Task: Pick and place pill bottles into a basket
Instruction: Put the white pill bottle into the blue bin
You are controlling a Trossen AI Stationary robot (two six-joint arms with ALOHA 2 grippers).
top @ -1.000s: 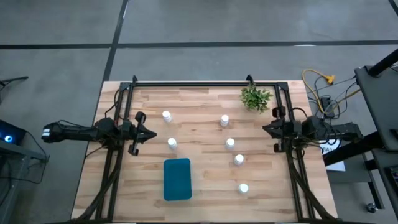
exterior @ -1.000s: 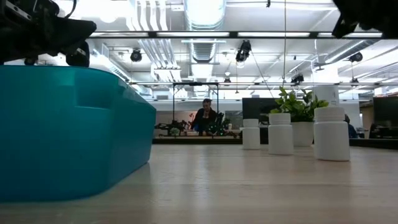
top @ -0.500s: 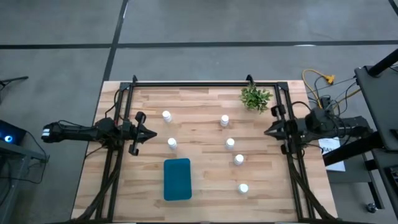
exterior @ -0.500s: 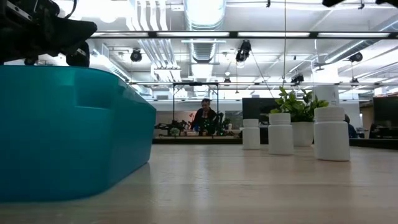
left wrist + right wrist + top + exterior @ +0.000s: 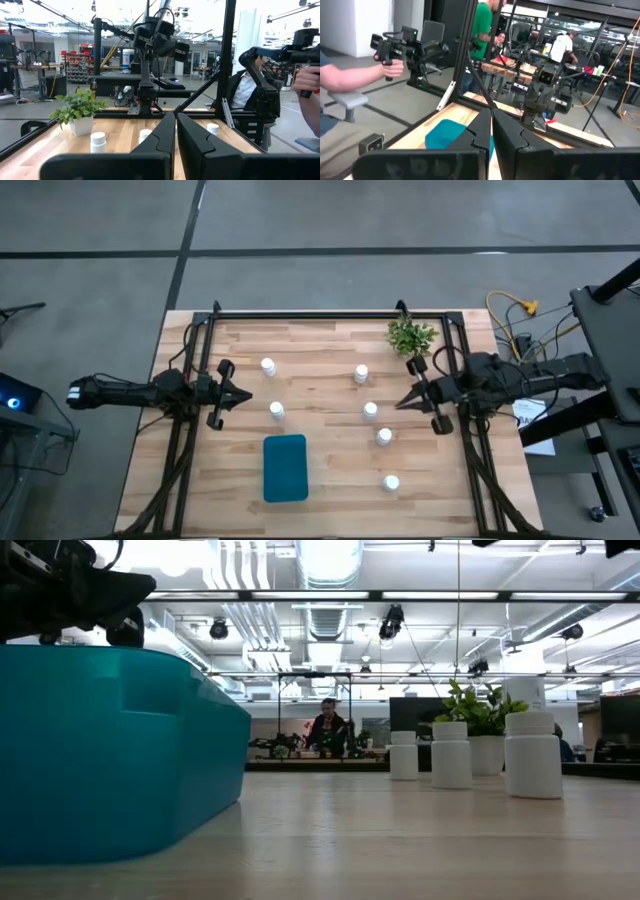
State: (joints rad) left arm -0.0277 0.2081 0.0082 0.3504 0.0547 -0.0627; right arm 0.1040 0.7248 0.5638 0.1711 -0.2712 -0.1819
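Six white pill bottles stand upright on their bases on the wooden table: two on the left (image 5: 268, 366) (image 5: 277, 410) and several on the right (image 5: 361, 373) (image 5: 370, 410) (image 5: 384, 436) (image 5: 391, 482). The teal basket (image 5: 285, 468) lies flat near the front edge and fills the left of the low view (image 5: 100, 760). My left gripper (image 5: 247, 394) is shut and empty, above the table's left side, short of the two left bottles. My right gripper (image 5: 400, 406) is shut and empty, above the table just right of the bottle at mid-right. Its fingers (image 5: 485, 127) lie together.
A small green plant in a white pot (image 5: 410, 337) stands at the far right corner. A black frame (image 5: 330, 313) runs round the table's edges. A person's hand (image 5: 350, 75) holding a controller shows beyond the table, and other people sit in the room behind.
My right gripper has come in from the table's right edge toward the left and a little toward the near edge, toward the bottles on the right side. It stays shut. The bottles and the basket have not moved.
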